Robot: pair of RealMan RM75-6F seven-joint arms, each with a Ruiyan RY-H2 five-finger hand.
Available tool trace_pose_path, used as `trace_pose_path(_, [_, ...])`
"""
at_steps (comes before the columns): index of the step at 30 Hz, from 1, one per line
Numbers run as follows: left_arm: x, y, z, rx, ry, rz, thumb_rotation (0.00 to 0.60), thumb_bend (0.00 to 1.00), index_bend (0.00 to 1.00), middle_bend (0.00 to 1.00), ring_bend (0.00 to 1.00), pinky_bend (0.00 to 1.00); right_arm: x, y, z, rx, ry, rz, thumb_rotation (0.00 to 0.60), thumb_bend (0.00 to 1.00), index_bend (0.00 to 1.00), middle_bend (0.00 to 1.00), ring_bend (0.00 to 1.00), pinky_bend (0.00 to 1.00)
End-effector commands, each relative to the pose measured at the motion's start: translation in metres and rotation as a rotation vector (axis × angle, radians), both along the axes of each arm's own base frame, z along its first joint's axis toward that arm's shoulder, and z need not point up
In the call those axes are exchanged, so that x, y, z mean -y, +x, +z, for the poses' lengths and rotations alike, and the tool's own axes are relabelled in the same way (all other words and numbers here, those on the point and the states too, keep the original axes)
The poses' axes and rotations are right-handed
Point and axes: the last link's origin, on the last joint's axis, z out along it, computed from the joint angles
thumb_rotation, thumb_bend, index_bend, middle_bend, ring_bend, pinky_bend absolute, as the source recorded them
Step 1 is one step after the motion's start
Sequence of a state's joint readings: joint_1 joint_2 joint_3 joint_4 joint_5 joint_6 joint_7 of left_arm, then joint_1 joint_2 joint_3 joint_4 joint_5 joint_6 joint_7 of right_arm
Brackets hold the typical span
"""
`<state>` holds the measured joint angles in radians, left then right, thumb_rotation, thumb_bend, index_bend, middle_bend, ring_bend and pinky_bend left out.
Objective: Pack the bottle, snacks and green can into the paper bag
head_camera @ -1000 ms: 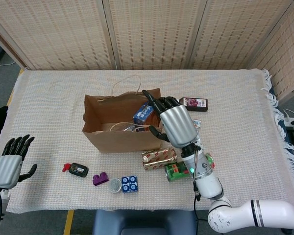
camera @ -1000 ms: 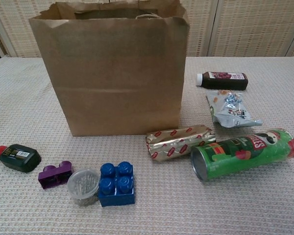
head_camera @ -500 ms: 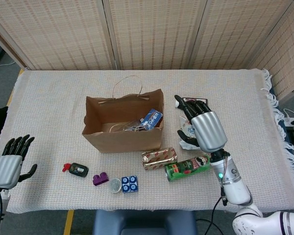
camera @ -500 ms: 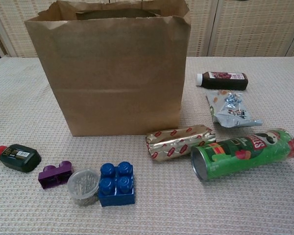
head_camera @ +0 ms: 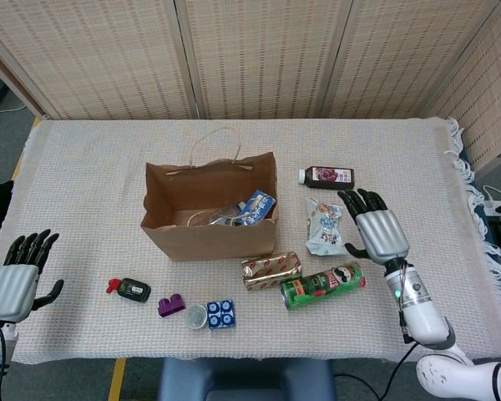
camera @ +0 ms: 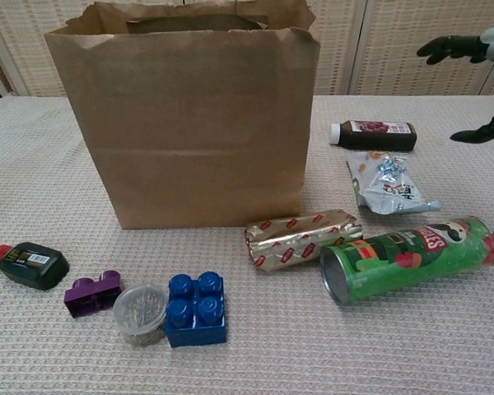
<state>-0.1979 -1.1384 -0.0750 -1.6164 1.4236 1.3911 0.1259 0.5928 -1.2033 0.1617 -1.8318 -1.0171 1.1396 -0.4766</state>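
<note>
Grey-backed left hand (head_camera: 17,280): held at the table's near left corner, fingers apart, nothing in it.

Black pouch (head_camera: 134,289), purple brick (head_camera: 171,305), clear jar (head_camera: 196,317), blue brick (head_camera: 221,313): laid in a row in front of the bag; not required by the task.

Paper bag (head_camera: 204,234): stood upright and open at mid-table, one blue snack packet (head_camera: 256,205) seen inside. Thin walls, judged easily dented.

Gold snack (head_camera: 270,269): laid just beside the bag's right front corner. Judged light, soft and crinkly; best taken across its middle.

Green can (head_camera: 323,286): laid on its side right of the gold snack, metal base towards the bag. Judged stiff, smooth, liable to roll; best wrapped around its body.

White snack pouch (head_camera: 324,225): flat, between can and bottle. Judged limp, best pinched at an edge.

Bottle (head_camera: 328,176): laid on its side, behind the pouch. Judged rigid and heavier; to be gripped around the barrel.

Right hand (head_camera: 376,230): hovering right of the pouch, fingers spread, empty.
</note>
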Motion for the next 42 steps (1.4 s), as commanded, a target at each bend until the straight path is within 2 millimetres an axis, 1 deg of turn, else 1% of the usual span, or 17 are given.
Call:
trace_pose_path(1, [0.0, 0.0, 0.0, 0.001, 0.0, 0.0, 0.6, 0.34, 0.05, 0.0, 0.0, 0.0, 0.012, 0.006, -0.023, -0.041, 0.046, -0.014, 0.6, 0.12, 0.0, 0.02, 0.0, 0.07])
trace_pose_path(5, [0.0, 0.0, 0.0, 0.008, -0.003, 0.0, 0.6, 0.34, 0.05, 0.0, 0.0, 0.0, 0.018, 0.016, -0.044, -0.076, 0.078, -0.021, 0.6, 0.12, 0.0, 0.02, 0.0, 0.07])
trace_pose_path(8, [0.0, -0.001, 0.001, 0.014, -0.006, 0.0, 0.6, 0.34, 0.05, 0.0, 0.0, 0.0, 0.02, 0.019, -0.056, -0.107, 0.1, -0.028, 0.6, 0.11, 0.0, 0.02, 0.0, 0.07])
trace_pose_path(17, [0.0, -0.001, 0.002, 0.026, -0.015, -0.005, 0.6, 0.34, 0.05, 0.0, 0.0, 0.0, 0.023, 0.012, -0.085, -0.215, 0.151, -0.089, 0.6, 0.1, 0.0, 0.02, 0.0, 0.07])
trace_pose_path(21, [0.0, -0.001, 0.002, 0.026, -0.015, -0.005, 0.6, 0.34, 0.05, 0.0, 0.0, 0.0, 0.026, 0.009, -0.094, -0.247, 0.16, -0.118, 0.6, 0.06, 0.0, 0.0, 0.0, 0.06])
trace_pose_path(26, [-0.001, -0.001, 0.002, 0.026, -0.015, -0.006, 0.6, 0.34, 0.05, 0.0, 0.0, 0.0, 0.032, 0.009, -0.105, -0.251, 0.155, -0.146, 0.6, 0.06, 0.0, 0.0, 0.0, 0.06])
trace_pose_path(33, [-0.001, -0.001, 0.002, 0.027, -0.015, -0.006, 0.6, 0.34, 0.05, 0.0, 0.0, 0.0, 0.036, 0.003, -0.11, -0.274, 0.145, -0.161, 0.6, 0.05, 0.0, 0.0, 0.0, 0.05])
trace_pose_path(36, [-0.001, -0.001, 0.002, 0.028, -0.017, -0.007, 0.6, 0.34, 0.05, 0.0, 0.0, 0.0, 0.043, -0.004, -0.113, -0.296, 0.126, -0.191, 0.6, 0.05, 0.0, 0.0, 0.0, 0.03])
trace_pose_path(42, [-0.001, -0.001, 0.002, 0.031, -0.017, -0.007, 0.6, 0.34, 0.05, 0.0, 0.0, 0.0, 0.054, -0.007, -0.123, -0.325, 0.118, -0.22, 0.6, 0.05, 0.0, 0.0, 0.0, 0.03])
